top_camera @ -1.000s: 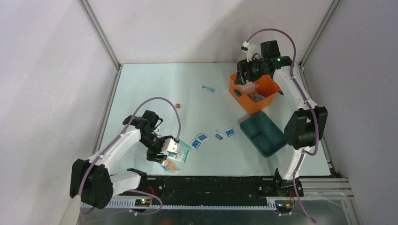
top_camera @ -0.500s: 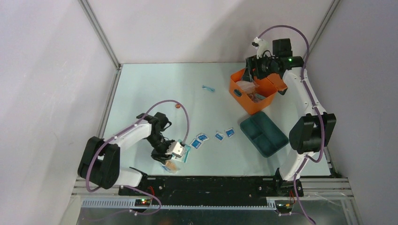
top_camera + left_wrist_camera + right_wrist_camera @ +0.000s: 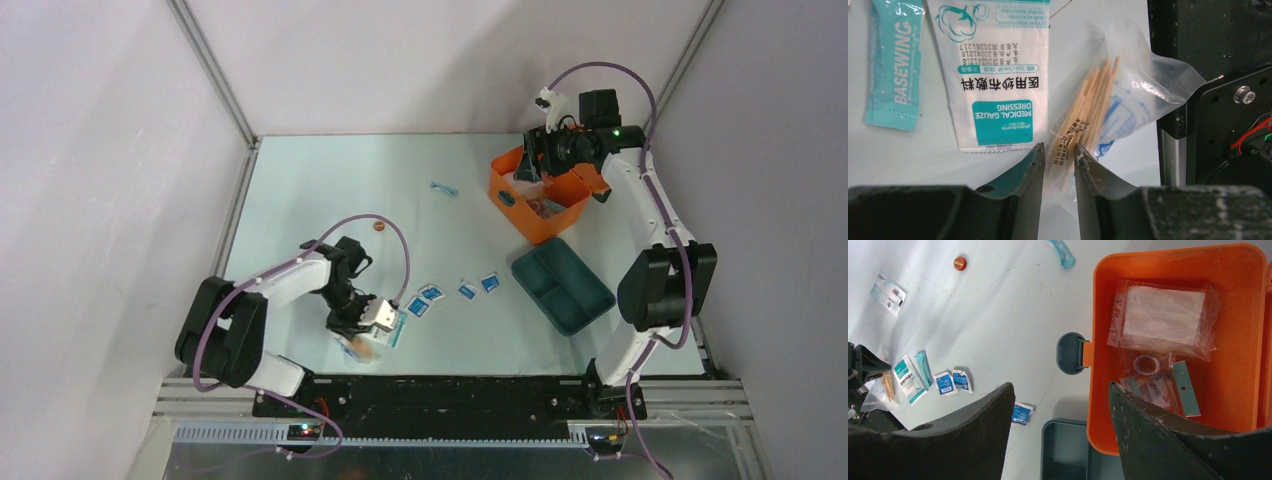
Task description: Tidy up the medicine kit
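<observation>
The medicine kit (image 3: 541, 219) is an open orange case at the back right; in the right wrist view its orange wall (image 3: 1248, 390) surrounds clear bags and a tape roll (image 3: 1146, 363). Its dark teal tray (image 3: 562, 285) lies on the table in front of it. My right gripper (image 3: 1060, 385) hangs open above the case's front edge, holding nothing. At the near left, my left gripper (image 3: 1058, 146) has its jaws drawn in on a clear packet of wooden sticks (image 3: 1118, 95), whose plastic fills the narrow gap. A gauze dressing packet (image 3: 998, 75) and a teal sachet (image 3: 893, 65) lie beside it.
Three small blue-white sachets (image 3: 432, 293) (image 3: 467, 290) (image 3: 489, 283) lie mid-table, with another (image 3: 417, 306) close to my left gripper (image 3: 378, 318). A small red cap (image 3: 378, 226) and a blue tube (image 3: 444, 188) sit further back. The black base rail (image 3: 1173, 30) runs right beside the stick packet.
My left gripper's jaws have narrowed onto the stick packet while the arm folded in closer. My right gripper has barely moved and still sits over the orange case.
</observation>
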Available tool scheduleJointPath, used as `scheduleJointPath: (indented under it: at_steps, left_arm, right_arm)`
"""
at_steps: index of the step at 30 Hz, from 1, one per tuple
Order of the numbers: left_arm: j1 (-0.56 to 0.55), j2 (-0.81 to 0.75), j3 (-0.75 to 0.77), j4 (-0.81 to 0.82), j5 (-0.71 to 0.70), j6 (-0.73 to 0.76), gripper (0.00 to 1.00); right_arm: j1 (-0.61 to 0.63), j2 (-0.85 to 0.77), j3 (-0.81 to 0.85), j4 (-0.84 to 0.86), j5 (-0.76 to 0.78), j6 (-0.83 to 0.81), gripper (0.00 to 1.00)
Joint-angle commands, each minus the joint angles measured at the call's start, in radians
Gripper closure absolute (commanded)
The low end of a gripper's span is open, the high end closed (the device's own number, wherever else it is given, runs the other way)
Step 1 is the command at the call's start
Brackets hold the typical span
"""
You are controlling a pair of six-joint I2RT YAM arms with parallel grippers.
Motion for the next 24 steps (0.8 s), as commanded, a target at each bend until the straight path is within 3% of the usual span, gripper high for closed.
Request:
scheduleJointPath:
  at_steps: [1, 5, 9, 14, 17, 21, 24]
  left_arm:
    - [-0.003, 0.020, 0.046, -0.038, -0.028, 0.020, 0.74]
    - [-0.001, 0.015, 0.058, -0.062, -0.041, 0.011, 0.91]
    - [0.059, -0.023, 0.130, -0.068, -0.024, -0.034, 0.99]
    - [0.162, 0.003, 0.362, -0.069, 0.071, -0.195, 1.00]
    - [0.191, 0.066, 0.537, -0.069, 0.127, -0.301, 1.00]
    - [0.192, 0.186, 0.730, -0.070, 0.232, -0.477, 1.00]
    - [0.191, 0.298, 0.877, -0.069, 0.286, -0.602, 1.00]
  right_arm:
    - [0.003, -0.024, 0.023, 0.019, -0.014, 0.001, 0.28]
    - [0.004, -0.013, 0.029, 0.018, -0.013, 0.000, 0.28]
    - [0.014, -0.005, 0.046, 0.014, -0.009, 0.003, 0.28]
    - [0.030, -0.010, 0.067, 0.002, -0.033, -0.014, 0.28]
    - [0.032, -0.017, 0.079, -0.020, -0.161, -0.047, 0.29]
    - [0.060, -0.021, 0.109, -0.079, -0.302, -0.275, 0.33]
    - [0.102, -0.067, 0.065, -0.052, -0.321, -0.464, 0.33]
